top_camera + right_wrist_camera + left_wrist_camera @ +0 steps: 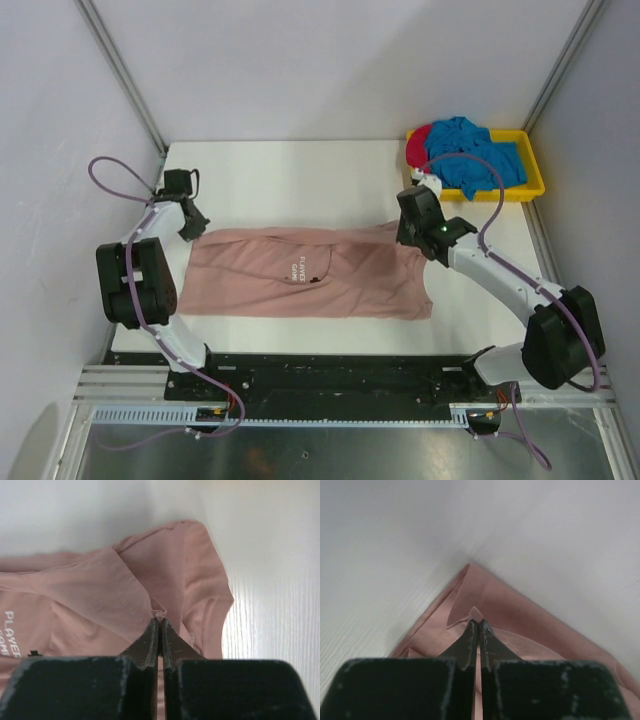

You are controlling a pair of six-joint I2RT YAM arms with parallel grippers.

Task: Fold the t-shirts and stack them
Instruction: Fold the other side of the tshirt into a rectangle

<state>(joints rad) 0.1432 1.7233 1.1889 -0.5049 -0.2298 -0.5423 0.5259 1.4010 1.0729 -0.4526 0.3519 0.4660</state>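
A: Found what on the table, largest first?

B: Found the pink shirt spread lengthwise across the middle, closer to the near edge than the far one, white print facing up.

A: And at the far right corner?

B: Saw the tray there, with the blue shirt and red shirt heaped inside, unfolded.

A: Checked the tools?

B: Saw the left gripper closed tight, nipping a small peak of pink cloth at the shirt's far left corner. Saw the right gripper clamped likewise on a pucker beside the sleeve at the far right end.

A: Judged it which step?

B: Judged it the first lengthwise fold of the pink shirt, gripped and already lifted, with no stack begun.

A: Called for what next?

B: Called for carrying the far edge evenly over toward the near edge, keeping the cloth taut between, and releasing only once laid flat.
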